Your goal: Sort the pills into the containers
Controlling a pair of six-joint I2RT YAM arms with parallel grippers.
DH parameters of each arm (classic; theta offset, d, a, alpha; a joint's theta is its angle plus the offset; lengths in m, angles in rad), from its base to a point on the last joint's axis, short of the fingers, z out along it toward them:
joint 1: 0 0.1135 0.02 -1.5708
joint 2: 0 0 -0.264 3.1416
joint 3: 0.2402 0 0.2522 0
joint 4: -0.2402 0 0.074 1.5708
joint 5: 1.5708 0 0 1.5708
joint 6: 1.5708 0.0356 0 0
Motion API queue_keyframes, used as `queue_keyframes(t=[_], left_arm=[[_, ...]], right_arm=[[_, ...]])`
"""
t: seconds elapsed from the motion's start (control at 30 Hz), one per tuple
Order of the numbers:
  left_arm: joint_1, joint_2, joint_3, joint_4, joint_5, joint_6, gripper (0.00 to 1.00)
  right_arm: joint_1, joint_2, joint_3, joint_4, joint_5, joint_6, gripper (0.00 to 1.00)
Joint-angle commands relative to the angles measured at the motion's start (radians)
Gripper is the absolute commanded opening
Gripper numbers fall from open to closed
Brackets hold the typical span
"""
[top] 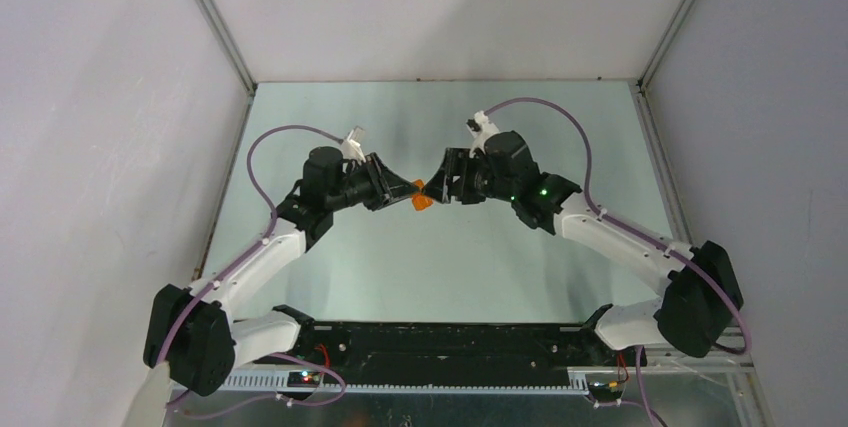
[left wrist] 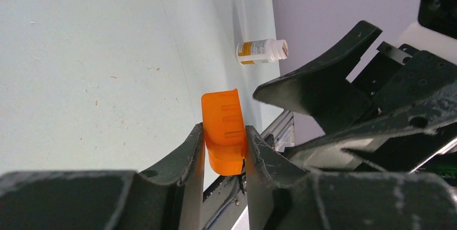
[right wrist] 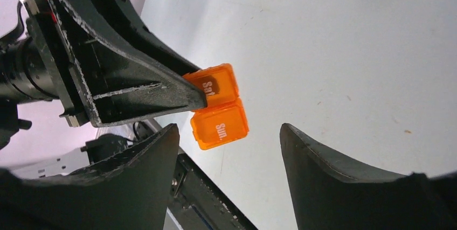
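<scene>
Orange box (right wrist: 218, 106), two lids, white lettering:
- Upper lid (right wrist: 213, 85): "Sun" is being shown.
- Lower lid (right wrist: 220, 127): "Sun." is being shown.

Bottle (left wrist: 261, 51): a white label with an orange band is being displayed. Its print is being rendered too small to be read.

Seen from above, the orange pill box (top: 421, 198) was only a small patch at the centre of the frame. The rest was hidden between the left end effector (top: 412, 188) and the right end effector (top: 438, 182). In the left wrist view its lower end was buried between the fingers, and the label on the white bottle (left wrist: 260, 51), upper middle, was too small to read. In the right wrist view a finger covered part of the upper "Sun" lid.
</scene>
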Motion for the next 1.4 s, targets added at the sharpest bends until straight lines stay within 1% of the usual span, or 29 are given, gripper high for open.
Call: queue_keyframes(t=[0.0, 0.07, 0.13, 0.17, 0.2, 0.23, 0.3, 0.43, 0.63, 0.9, 1.1, 1.23, 1.27, 1.33, 1.37], left_arm=[[-0.003, 0.002, 0.047, 0.008, -0.002, 0.03, 0.0], [-0.004, 0.007, 0.049, 0.008, -0.003, 0.03, 0.0], [-0.004, 0.013, 0.053, 0.008, -0.002, 0.029, 0.0], [-0.004, 0.016, 0.053, 0.008, -0.002, 0.029, 0.0], [-0.003, 0.02, 0.056, 0.008, -0.003, 0.028, 0.0], [-0.003, 0.021, 0.058, 0.007, -0.002, 0.028, 0.0], [-0.003, 0.023, 0.061, 0.007, -0.002, 0.028, 0.0], [-0.003, 0.023, 0.062, 0.007, -0.002, 0.029, 0.0], [-0.004, 0.011, 0.054, 0.007, -0.004, 0.03, 0.0], [-0.004, -0.002, 0.045, 0.017, -0.017, 0.042, 0.0], [-0.003, -0.006, 0.031, 0.031, -0.02, 0.053, 0.0], [-0.003, -0.018, 0.023, 0.047, -0.025, 0.055, 0.0], [-0.003, -0.019, 0.022, 0.051, -0.023, 0.056, 0.0], [-0.003, -0.022, 0.02, 0.052, -0.023, 0.057, 0.0], [-0.003, -0.024, 0.02, 0.052, -0.023, 0.057, 0.0]], right_arm=[[-0.023, -0.049, -0.022, 0.02, 0.084, 0.016, 0.72], [-0.024, -0.055, -0.023, 0.012, 0.087, -0.004, 0.7], [-0.012, -0.06, -0.023, 0.029, 0.056, -0.053, 0.74], [0.005, -0.063, -0.022, 0.046, 0.043, -0.097, 0.8], [0.016, -0.064, -0.022, 0.054, 0.027, -0.121, 0.83], [0.043, -0.066, -0.021, 0.062, 0.042, -0.156, 0.88], [0.081, -0.065, -0.016, 0.061, 0.088, -0.193, 0.93], [0.119, -0.023, 0.033, -0.01, 0.182, -0.218, 0.94], [0.131, 0.005, 0.064, -0.061, 0.3, -0.227, 0.92], [0.11, 0.015, 0.065, -0.121, 0.354, -0.235, 0.85], [0.07, -0.018, 0.066, -0.152, 0.412, -0.152, 0.8], [0.054, 0.003, 0.065, -0.169, 0.419, -0.111, 0.75], [0.052, 0.008, 0.065, -0.177, 0.414, -0.105, 0.71], [0.043, 0.026, 0.065, -0.185, 0.4, -0.079, 0.57], [0.038, 0.036, 0.065, -0.185, 0.384, -0.068, 0.43]])
